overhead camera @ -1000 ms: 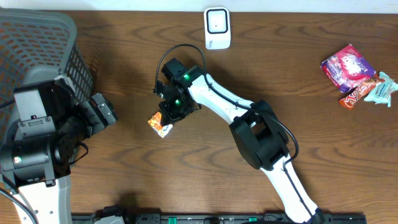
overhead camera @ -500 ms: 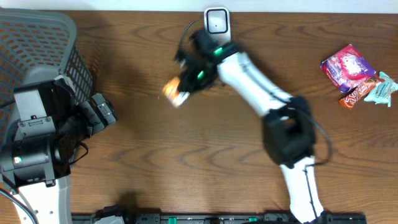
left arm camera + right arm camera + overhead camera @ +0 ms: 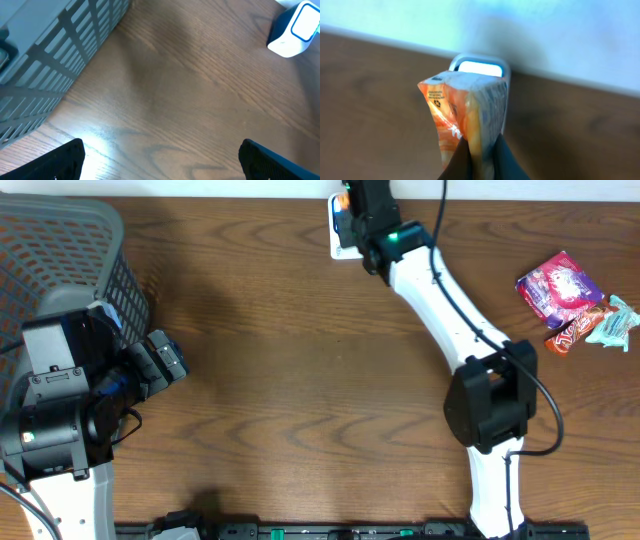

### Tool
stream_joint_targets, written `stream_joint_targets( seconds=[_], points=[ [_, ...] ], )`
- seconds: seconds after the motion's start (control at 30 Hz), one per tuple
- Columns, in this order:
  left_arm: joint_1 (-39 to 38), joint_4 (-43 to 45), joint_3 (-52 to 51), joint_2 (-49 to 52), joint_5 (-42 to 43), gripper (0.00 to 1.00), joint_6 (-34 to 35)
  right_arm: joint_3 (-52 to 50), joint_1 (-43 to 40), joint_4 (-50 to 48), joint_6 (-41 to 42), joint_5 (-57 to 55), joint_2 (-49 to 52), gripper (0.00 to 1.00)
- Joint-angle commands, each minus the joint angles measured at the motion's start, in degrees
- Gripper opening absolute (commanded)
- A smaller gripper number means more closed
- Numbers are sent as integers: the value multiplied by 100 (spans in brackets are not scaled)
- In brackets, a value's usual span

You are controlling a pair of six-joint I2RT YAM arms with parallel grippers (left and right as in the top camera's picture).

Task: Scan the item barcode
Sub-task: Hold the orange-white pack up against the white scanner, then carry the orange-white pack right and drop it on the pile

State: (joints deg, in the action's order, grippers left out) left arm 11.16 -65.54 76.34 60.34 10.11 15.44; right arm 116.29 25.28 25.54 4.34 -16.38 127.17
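The item is an orange and white snack packet, pinched at its lower end with my right gripper shut on it. It hangs upright right in front of the white barcode scanner, hiding most of the scanner's window. From overhead, my right gripper is at the table's far edge over the scanner, and only an orange sliver of the packet shows. My left gripper is open over bare wood beside the basket, holding nothing. The scanner also appears far off in the left wrist view.
A grey mesh basket stands at the far left, its wall close to my left arm. At the right edge lie a pink packet, an orange-red one and a teal one.
My right arm has swung the packet from the middle of the table up to the scanner at the far edge. The left arm has not moved.
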Motion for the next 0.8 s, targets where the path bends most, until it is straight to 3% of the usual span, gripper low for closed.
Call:
stream_joint_targets(
  seconds=[0.0,0.3,0.53,0.77],
  points=[
    [17,-2,55,0,-33,98,28,4,63,-470,-380,-1248,326,1],
    [17,-2,55,0,-33,98,26,4,31,-1034,127,-1309,997,1],
    [17,-2,55,0,-33,98,28,149,-129,-1108,289,-2570,728,1],
    [17,-2,55,0,-33,98,26,157,-815,153,415,-3700,92,1]
  ],
)
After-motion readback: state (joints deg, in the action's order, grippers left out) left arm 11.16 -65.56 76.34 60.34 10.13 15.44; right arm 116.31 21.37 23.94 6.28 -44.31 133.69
